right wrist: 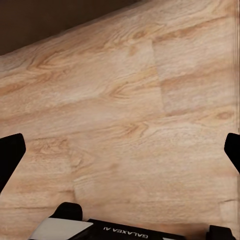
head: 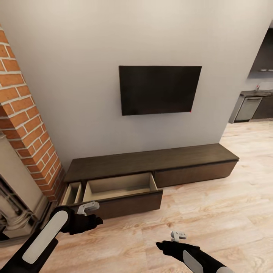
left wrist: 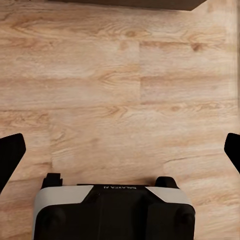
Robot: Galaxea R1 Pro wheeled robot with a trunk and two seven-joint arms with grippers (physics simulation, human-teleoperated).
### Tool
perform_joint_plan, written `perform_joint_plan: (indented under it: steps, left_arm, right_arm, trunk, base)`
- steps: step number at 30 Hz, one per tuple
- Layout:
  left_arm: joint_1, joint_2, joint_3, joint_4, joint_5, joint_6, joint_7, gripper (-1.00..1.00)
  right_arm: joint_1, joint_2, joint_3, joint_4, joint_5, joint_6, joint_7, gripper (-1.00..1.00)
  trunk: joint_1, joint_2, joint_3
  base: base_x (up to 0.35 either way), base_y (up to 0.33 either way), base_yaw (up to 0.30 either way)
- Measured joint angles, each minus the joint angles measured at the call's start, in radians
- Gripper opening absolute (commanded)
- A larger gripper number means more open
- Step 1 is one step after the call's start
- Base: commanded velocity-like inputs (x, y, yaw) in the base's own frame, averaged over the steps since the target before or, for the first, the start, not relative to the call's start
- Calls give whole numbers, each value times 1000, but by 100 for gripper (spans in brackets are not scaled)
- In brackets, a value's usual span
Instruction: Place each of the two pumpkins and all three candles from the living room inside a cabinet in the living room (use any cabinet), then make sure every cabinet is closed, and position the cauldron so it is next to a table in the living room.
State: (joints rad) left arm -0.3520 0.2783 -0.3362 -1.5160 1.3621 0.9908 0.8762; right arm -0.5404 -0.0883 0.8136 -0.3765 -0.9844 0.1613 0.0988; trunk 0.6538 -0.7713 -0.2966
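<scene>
cabinet (head: pixel 151 163): two drawers out, look empty | left gripper (left wrist: pixel 120 150), right gripper (right wrist: pixel 120 150): fingers apart, holding nothing, over floor (head: pixel 212 212) before cabinet | risk: base clips the out drawers; drawers left unclosed

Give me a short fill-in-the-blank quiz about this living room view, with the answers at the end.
1. The wide drawer of the cabinet is pulled ____.
2. Inside, that drawer holds ____.
3. On the wall above the cabinet hangs a black ____.
4. Both the left gripper and the right gripper hang over the wooden ____.

Answers: open; nothing; TV; floor
</scene>
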Motion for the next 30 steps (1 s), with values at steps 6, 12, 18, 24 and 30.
perform_joint_plan:
  steps: [6, 12, 18, 24, 30]
  left_arm:
    - [0, 0, 0, 0, 0, 0, 0, 100]
    - [0, 0, 0, 0, 0, 0, 0, 100]
    - [0, 0, 0, 0, 0, 0, 0, 100]
    - [0, -1, 0, 0, 0, 0, 0, 100]
    - [0, -1, 0, 0, 0, 0, 0, 100]
  right_arm:
    - [0, 0, -1, 0, -1, 0, 0, 100]
    - [0, -1, -3, 1, -2, 0, 0, 100]
    - [0, -2, -3, 1, -2, 0, -3, 100]
    - [0, -3, -3, 2, -2, 0, -3, 100]
    - [0, -3, -3, 2, -3, 0, -3, 100]
  trunk:
    - [0, 0, 2]
    - [0, 0, 5]
    - [0, 0, 7]
    - [0, 0, 9]
    - [0, 0, 12]
  base:
    - [0, 0, -257]
    - [0, 0, -257]
    - [0, 0, -263]
    - [0, 0, -275]
    - [0, 0, -276]
